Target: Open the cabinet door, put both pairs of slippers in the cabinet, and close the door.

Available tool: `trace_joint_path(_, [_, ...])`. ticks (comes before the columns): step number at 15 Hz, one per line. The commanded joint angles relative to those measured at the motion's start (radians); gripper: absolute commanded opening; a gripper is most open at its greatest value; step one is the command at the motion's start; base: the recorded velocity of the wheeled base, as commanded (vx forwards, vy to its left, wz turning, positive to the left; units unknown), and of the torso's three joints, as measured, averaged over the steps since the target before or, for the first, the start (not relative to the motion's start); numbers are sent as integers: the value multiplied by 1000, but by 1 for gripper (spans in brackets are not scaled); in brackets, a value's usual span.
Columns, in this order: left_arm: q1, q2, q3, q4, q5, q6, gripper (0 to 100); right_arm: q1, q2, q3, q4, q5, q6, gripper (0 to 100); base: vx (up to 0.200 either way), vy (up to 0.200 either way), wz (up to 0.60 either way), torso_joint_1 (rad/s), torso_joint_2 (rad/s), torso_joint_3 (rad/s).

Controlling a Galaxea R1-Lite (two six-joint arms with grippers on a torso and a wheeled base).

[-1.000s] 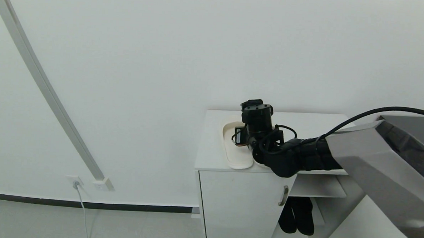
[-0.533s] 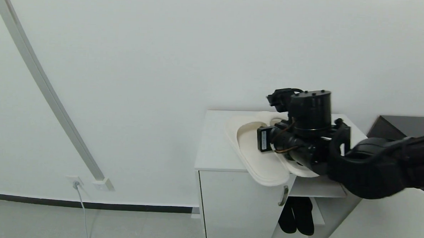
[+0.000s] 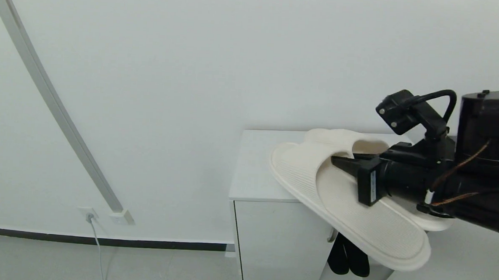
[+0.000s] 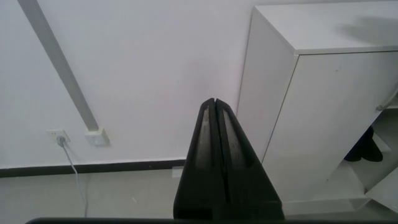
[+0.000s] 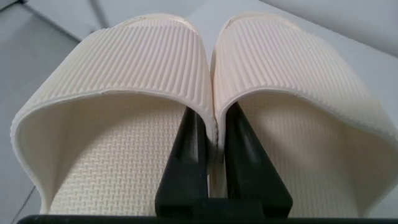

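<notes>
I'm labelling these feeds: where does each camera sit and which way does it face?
Head view: on the head, facing forward and down at the cabinet; right gripper holds the cream slippers.
Left wrist view: on that wrist, looking along the shut left gripper toward the cabinet's side.
Right wrist view: on that wrist, facing into the slippers' straps.
Shared: head and left wrist views both show the cabinet.
</notes>
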Motion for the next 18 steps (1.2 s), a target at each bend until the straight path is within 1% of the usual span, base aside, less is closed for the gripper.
trace_joint_path(1, [0, 0, 0, 0, -2, 2, 0, -1, -92, 92, -16, 81, -69, 0, 0, 0, 0, 0, 0, 0])
trace_joint_path(4, [0, 0, 0, 0, -2, 2, 0, -1, -81, 178, -134, 119, -77, 0, 0, 0, 0, 0, 0, 0])
trace_joint_path(5, [0, 0, 0, 0, -2, 2, 0, -1, -64, 221, -200, 123, -75, 0, 0, 0, 0, 0, 0, 0])
trace_joint_path(7, [0, 0, 0, 0, -2, 2, 0, -1, -52, 273, -260, 153, -78, 0, 0, 0, 0, 0, 0, 0])
trace_joint_path(10, [0, 0, 0, 0, -3, 1, 0, -7, -15, 325, -332, 162, -72, 0, 0, 0, 0, 0, 0, 0])
trace_joint_path(12, [0, 0, 0, 0, -3, 2, 0, -13, 3, 328, -378, 164, -74, 0, 0, 0, 0, 0, 0, 0])
trace_joint_path(18, [0, 0, 0, 0, -3, 1, 0, -11, 22, 339, -383, 162, -72, 0, -200, 0, 0, 2, 2, 3])
